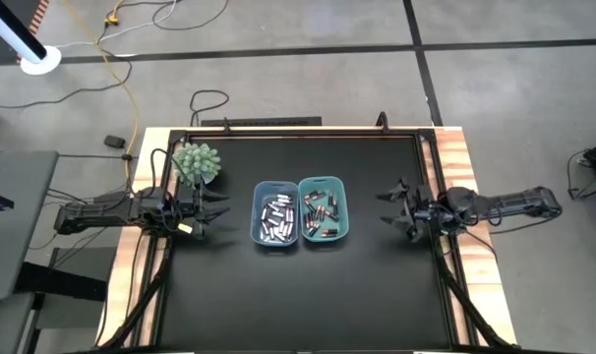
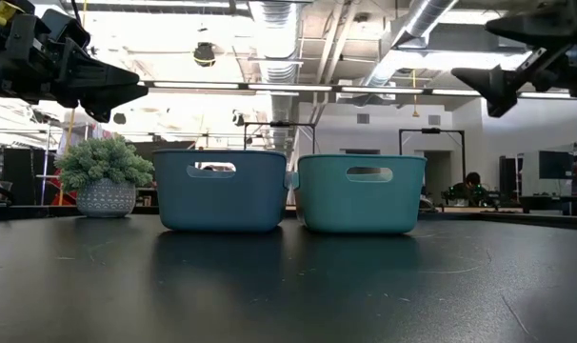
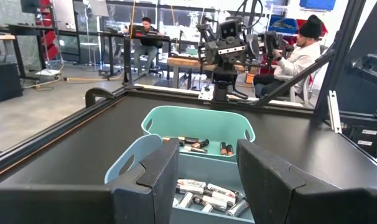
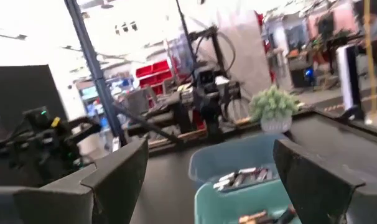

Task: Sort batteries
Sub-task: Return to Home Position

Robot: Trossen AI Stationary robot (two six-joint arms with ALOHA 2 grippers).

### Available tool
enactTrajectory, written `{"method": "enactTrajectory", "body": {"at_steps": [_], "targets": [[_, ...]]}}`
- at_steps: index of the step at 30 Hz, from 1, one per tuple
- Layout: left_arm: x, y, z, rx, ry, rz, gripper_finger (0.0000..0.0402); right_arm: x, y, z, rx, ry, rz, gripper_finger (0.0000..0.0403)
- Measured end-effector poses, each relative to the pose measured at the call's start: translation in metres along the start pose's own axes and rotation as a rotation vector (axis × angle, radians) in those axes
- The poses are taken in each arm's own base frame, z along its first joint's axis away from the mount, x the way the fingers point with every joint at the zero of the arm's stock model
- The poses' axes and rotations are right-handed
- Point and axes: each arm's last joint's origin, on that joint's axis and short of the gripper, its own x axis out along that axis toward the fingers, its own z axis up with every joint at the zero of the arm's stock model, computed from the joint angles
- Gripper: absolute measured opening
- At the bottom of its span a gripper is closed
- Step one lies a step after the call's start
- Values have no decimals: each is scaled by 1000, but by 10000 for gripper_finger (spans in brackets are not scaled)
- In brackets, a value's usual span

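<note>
The left claw (image 1: 215, 208) hangs above the left side of the black counter (image 1: 308, 295), its two fingers spread apart and pointing right toward the bins. The right claw (image 1: 388, 208) hangs above the right side of the counter, its fingers spread wide and pointing left toward the same bins. In the low view both claws sit well above the counter surface and higher than the bin rims, each well apart from the bins.

Two bins stand side by side at the middle of the counter, their long walls touching or just beside each other. The blue bin (image 1: 259, 212) is on the left and holds the silvery batteries (image 1: 276, 216), which lie loose in a heap on its floor. The teal bin (image 1: 345, 208) is on the right and holds the dark batteries (image 1: 322, 211), also loose, several showing copper ends.

A small potted plant (image 1: 197, 162) stands at the far left of the counter, near the left claw.
</note>
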Motion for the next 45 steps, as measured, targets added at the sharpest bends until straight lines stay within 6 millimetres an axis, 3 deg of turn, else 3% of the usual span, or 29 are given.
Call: {"method": "enactTrajectory", "body": {"at_steps": [8,13,21,45], "targets": [[0,0,0,0,0,0,158,-11,-2,-15,99,171,14,363],[0,0,0,0,0,0,158,-12,1,-17,117,192,61,363],[0,0,0,0,0,0,158,-12,1,-18,-84,197,81,363],[0,0,0,0,0,0,158,-12,1,-18,-94,199,81,363]]}}
